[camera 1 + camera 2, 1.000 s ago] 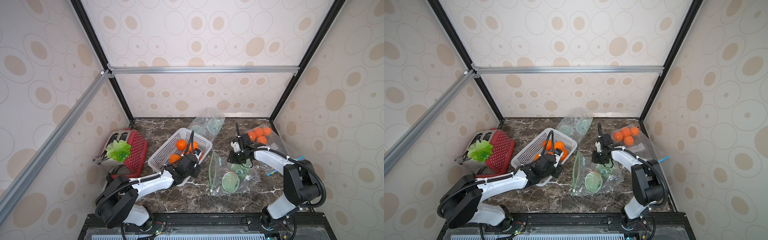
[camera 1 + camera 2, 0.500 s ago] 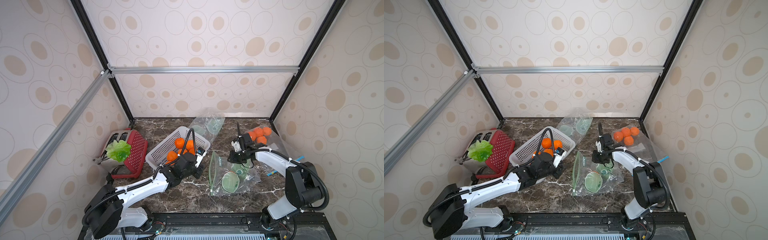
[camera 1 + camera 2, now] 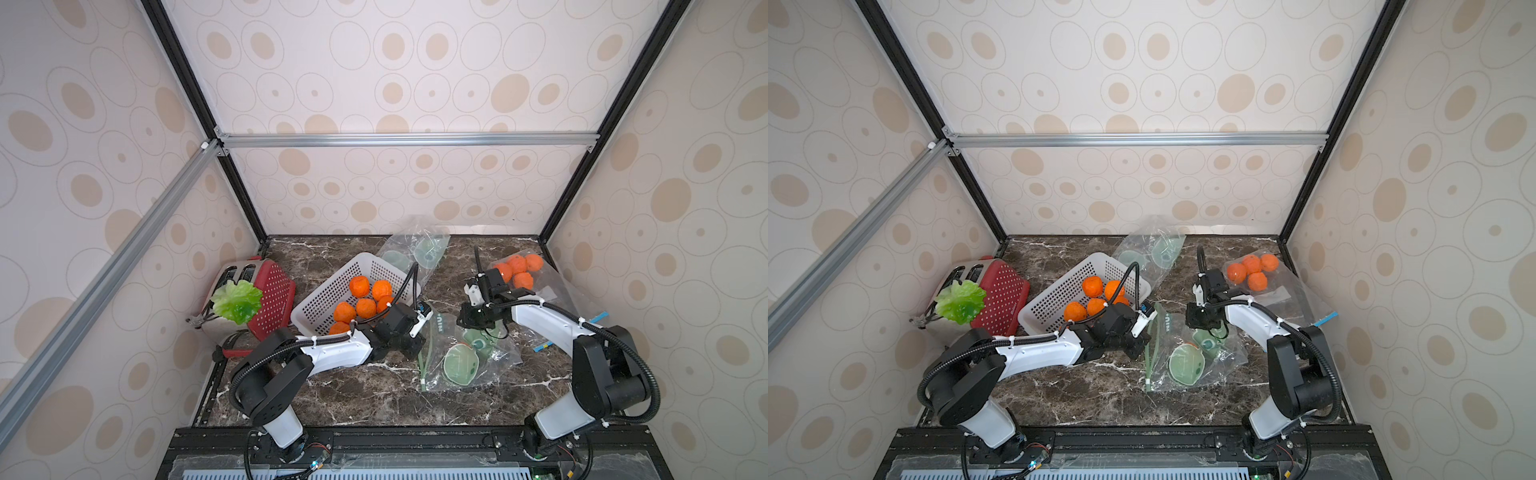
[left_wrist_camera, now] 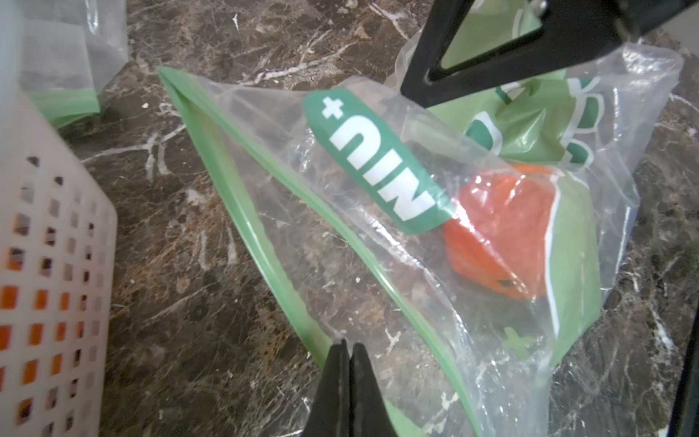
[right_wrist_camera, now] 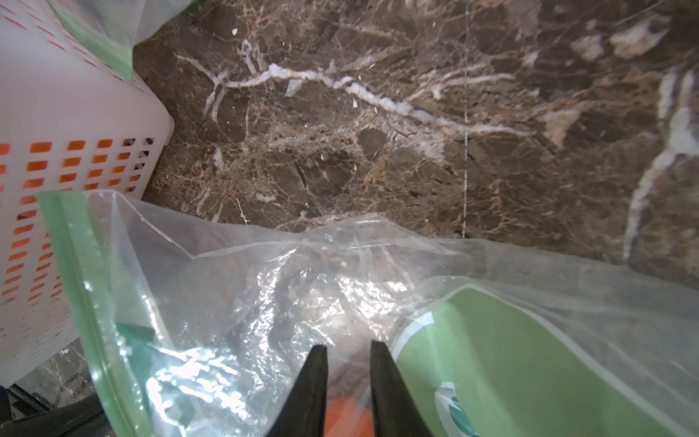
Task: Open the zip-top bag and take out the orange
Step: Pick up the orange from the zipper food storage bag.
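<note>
Left gripper over bag (image 4: 378, 287) zip (image 4: 227, 181), empty, jaws together; right gripper (image 5: 348, 352) slightly apart on bag, can't tell if gripping. Orange (image 4: 499, 234) inside. Could slip off thin zip, or just drag everything.

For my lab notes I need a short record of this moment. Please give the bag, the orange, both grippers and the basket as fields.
zip-top bag: lies between the arms, zip end toward the left one
orange: inside the bag, visible through the film
left gripper: shut, apparently empty, over the green zip strip
right gripper: over the bag, jaws slightly apart, grip unclear
basket: white, holds several oranges
</note>
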`<state>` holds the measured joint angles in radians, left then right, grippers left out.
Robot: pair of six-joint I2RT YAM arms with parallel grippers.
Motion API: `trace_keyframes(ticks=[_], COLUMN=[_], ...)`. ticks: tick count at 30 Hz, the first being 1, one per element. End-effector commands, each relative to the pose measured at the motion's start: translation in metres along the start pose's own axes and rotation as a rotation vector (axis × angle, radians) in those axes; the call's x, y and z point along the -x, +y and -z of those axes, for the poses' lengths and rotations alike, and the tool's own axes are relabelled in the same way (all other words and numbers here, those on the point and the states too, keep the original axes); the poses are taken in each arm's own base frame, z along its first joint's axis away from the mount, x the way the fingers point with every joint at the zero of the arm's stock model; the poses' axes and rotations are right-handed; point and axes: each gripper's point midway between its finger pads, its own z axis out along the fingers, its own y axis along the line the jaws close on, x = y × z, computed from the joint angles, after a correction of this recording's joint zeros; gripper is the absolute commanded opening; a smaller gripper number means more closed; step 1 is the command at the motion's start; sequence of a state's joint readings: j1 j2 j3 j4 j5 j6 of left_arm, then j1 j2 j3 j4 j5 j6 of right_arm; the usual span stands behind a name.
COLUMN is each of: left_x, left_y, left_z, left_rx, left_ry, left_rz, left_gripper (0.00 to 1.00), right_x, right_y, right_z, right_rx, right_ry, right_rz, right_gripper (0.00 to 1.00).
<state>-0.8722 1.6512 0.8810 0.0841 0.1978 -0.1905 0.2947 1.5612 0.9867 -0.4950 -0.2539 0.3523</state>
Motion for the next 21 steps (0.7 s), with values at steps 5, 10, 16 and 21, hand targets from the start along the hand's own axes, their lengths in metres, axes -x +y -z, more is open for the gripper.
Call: trace_keyframes(ticks=[5, 10, 16, 21], left_x=[0.02, 0.015, 0.004, -0.005], left_y=[-0.026, -0.033, -0.033, -0.037], left_z=[-0.006, -0.015, -0.032, -0.04], left_rx=[-0.101, -0.139, -0.156, -0.188], left_ry=[-0.046, -0.035, -0.013, 0.002], left_rz=[-0.052, -0.054, -0.041, -0.033], left_gripper=[0.05, 0.05, 0.05, 0.09], right_x=[-0.001, -0.036, -0.077, -0.093], right_y=[-0.01, -0.032, -0.054, -0.053], right_z=[0.041, 0.053, 0.033, 0.01], right_rx=[-0.08, -0.18, -0.216, -0.176], right_ry=[-0.077, -0.001, 0.061, 0.126], right_rz=[-0.011, -0.04, -0.113, -0.148], right_gripper=[0.24, 0.26, 0.19, 0.14])
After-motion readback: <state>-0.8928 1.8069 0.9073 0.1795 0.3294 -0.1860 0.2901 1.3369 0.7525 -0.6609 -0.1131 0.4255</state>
